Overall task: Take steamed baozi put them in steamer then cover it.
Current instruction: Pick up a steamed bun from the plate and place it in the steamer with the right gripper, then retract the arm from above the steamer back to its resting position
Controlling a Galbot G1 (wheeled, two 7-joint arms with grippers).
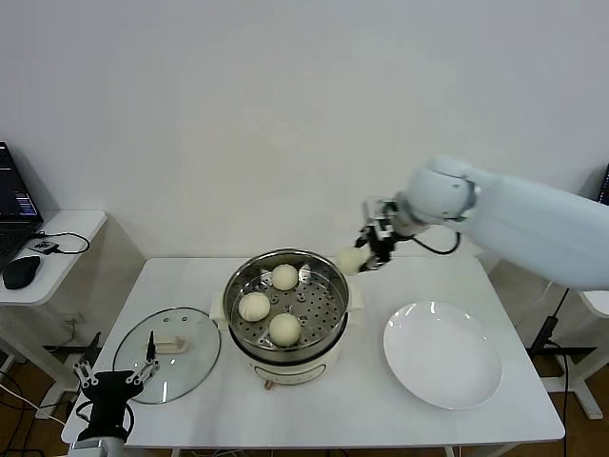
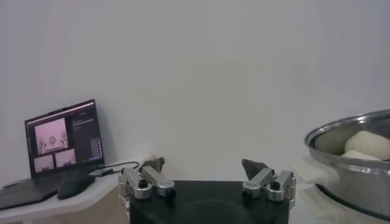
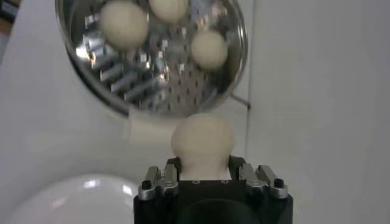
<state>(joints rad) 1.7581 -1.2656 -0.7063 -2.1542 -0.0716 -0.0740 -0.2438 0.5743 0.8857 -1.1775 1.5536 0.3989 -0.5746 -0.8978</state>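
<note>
The steel steamer (image 1: pixel 328 281) stands mid-table on its cream base and holds three baozi (image 1: pixel 284 276) (image 1: pixel 254 306) (image 1: pixel 284 327) on the perforated tray. My right gripper (image 1: pixel 362 257) is shut on the fourth baozi (image 1: pixel 349 260) and holds it in the air just right of the steamer's far rim. The right wrist view shows that baozi (image 3: pixel 202 143) pinched between the fingers, with the steamer (image 3: pixel 109 73) beyond. My left gripper (image 1: pixel 114 386) is open and empty, raised at the table's front left, near the glass lid (image 1: pixel 167 355).
An empty white plate (image 1: pixel 442 354) lies right of the steamer. A side table at the far left carries a laptop (image 2: pixel 61 137) and a mouse (image 1: pixel 21 271). The steamer's rim (image 2: pixel 359 167) shows in the left wrist view.
</note>
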